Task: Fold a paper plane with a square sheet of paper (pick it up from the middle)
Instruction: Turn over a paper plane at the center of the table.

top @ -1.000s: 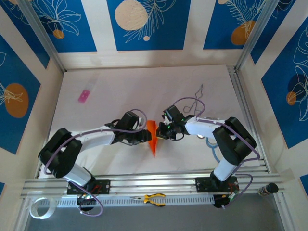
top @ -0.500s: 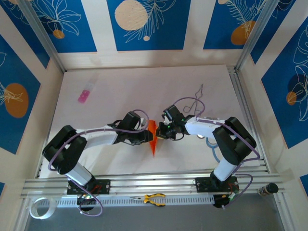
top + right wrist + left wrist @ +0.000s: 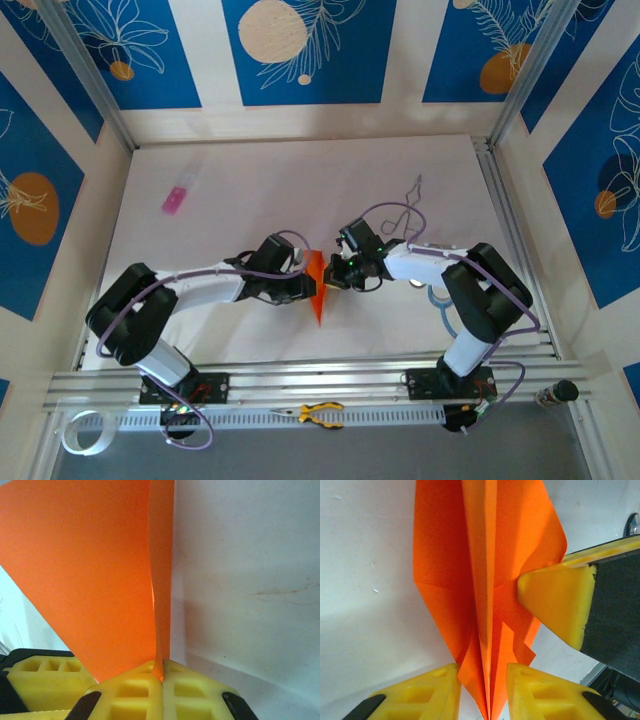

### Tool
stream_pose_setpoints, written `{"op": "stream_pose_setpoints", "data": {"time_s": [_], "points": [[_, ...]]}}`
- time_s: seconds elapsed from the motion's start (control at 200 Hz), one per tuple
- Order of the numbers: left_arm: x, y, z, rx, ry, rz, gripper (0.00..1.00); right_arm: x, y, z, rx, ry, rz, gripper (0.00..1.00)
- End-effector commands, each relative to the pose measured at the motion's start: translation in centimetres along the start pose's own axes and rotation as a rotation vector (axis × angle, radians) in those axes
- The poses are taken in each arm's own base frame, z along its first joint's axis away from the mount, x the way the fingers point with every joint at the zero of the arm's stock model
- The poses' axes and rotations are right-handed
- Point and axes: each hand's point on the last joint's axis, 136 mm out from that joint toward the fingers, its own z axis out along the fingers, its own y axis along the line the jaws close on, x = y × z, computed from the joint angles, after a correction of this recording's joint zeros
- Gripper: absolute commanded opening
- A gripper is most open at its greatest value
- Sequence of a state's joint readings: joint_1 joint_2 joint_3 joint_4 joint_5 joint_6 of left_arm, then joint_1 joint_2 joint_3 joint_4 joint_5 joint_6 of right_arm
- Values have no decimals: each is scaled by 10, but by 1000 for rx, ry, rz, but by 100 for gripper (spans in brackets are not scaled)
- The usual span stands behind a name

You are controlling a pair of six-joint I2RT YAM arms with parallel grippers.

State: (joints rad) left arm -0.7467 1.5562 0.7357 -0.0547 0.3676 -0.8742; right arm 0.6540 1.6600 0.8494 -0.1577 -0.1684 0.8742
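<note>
Right wrist view: right claw (image 3: 161, 674) pinches a fold of the paper plane (image 3: 90, 580) between its fingertips; left claw (image 3: 482, 682), jaws slightly apart, straddles its narrow end.

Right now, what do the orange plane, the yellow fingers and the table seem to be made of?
Plane: thin paper, it seems, bright orange and matte; its sharp creases and flat layered folds suggest this.
Fingers: probably hard plastic, yellow with a dull finish; they have moulded pockets and crisp edges.
Table: white, matte and lightly scuffed; the material is unclear.
</note>
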Motion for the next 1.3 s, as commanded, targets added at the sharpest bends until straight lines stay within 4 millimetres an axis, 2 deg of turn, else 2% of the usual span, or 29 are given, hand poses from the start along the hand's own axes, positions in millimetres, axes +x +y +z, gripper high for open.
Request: {"op": "stream_pose_setpoints", "data": {"time_s": [0.0,0.265,0.385,0.53,0.64,1.05,1.296], "points": [[-4,-12,-6,6,-15,40,28,1,0,2,-4,26,26,1],[-4,-12,-10,-25,-26,64,28,3,-1,5,-1,34,30,1],[-4,-11,-6,-29,-11,68,29,3,-1,5,-3,33,31,1],[-4,-3,-6,-63,-25,45,37,2,0,4,-4,30,30,1],[-4,-3,-6,-52,-32,43,41,3,-1,4,-5,33,32,1],[0,2,4,-70,9,23,42,2,0,3,-16,33,37,1],[-4,-12,3,2,-6,33,35,2,1,3,-18,35,37,1]]}}
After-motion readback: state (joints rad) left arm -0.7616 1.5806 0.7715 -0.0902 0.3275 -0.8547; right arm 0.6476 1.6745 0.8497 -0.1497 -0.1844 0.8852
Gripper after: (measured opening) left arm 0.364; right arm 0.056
